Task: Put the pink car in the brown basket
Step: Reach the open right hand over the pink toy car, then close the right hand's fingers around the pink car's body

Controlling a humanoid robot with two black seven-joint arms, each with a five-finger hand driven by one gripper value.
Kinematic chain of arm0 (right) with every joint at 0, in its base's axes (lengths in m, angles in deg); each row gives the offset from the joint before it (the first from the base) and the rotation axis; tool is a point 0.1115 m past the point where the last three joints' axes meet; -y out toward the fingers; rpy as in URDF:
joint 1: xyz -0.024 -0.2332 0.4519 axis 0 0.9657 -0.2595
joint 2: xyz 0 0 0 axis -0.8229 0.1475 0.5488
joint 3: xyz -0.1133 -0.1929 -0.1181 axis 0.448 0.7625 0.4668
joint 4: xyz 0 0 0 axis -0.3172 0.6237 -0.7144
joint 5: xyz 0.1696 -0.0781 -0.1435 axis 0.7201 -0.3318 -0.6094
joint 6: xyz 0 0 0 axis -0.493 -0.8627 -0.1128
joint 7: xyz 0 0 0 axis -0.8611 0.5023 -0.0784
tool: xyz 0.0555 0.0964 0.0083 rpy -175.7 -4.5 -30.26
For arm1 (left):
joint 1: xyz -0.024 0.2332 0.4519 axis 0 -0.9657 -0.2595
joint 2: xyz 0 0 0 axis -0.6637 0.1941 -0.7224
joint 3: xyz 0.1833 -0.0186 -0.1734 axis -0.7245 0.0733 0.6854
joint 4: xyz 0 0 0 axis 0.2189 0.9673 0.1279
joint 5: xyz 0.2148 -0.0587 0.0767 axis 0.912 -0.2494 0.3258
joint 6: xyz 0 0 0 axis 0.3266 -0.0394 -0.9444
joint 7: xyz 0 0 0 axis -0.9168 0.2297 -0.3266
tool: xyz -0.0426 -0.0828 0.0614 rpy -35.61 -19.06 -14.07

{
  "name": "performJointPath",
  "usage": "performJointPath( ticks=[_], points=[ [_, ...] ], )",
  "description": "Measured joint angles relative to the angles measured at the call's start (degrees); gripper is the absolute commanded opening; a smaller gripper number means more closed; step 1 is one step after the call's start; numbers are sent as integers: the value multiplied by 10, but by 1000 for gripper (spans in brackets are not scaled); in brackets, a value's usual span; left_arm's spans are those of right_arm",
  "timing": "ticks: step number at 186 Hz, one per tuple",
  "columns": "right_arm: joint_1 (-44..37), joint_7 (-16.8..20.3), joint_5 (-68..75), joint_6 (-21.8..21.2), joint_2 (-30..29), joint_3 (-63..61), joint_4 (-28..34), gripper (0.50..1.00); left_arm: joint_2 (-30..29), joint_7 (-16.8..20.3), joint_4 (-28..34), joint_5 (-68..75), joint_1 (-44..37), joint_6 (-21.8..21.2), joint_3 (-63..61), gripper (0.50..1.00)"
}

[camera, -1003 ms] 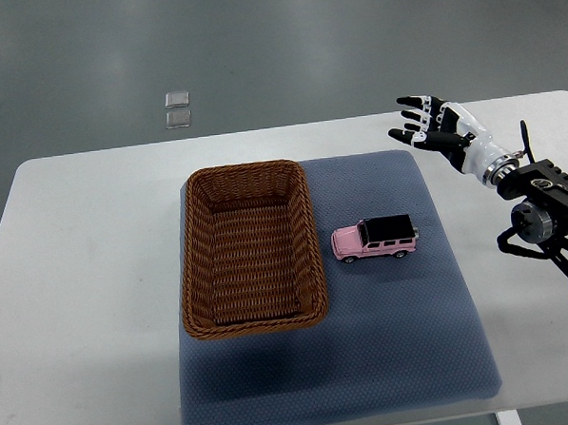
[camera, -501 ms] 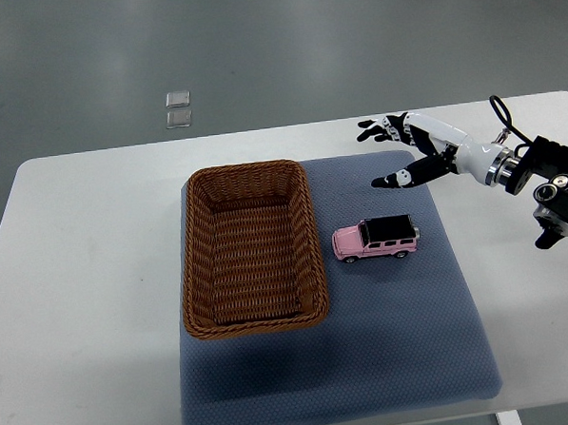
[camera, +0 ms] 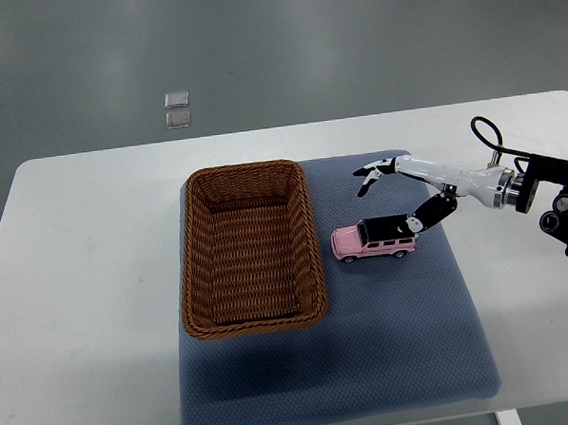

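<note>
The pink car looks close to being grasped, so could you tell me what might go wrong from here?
1. The right hand is open, with one fingertip low at the rear of the pink car and the others well above it; an uneven close could roll the car away on its wheels.
2. The brown basket stands just left of the car, so a low carry might catch its raised rim.
</note>
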Motion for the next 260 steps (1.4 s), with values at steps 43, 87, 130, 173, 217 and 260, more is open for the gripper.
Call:
performJointPath(
  ticks=[43,87,130,173,217,260],
  points=[
    [-15,-15,-5,62,7,71,1,903,0,0,-1,0,0,0,-1,1000],
    [-17,-16,-11,71,2,84,3,889,0,0,-3,0,1,0,-2,1000],
    [-17,-16,-21,93,-4,107,2,840,0,0,-3,0,1,0,-3,1000],
    [-22,-14,-26,112,-5,129,-3,682,0,-1,-3,0,2,0,-3,1000],
    [-24,-8,-31,120,-10,148,-13,500,0,-1,-4,0,4,0,-4,1000],
    [-24,5,-36,147,-33,149,-25,500,0,-1,-4,0,5,0,-4,1000]
  ],
)
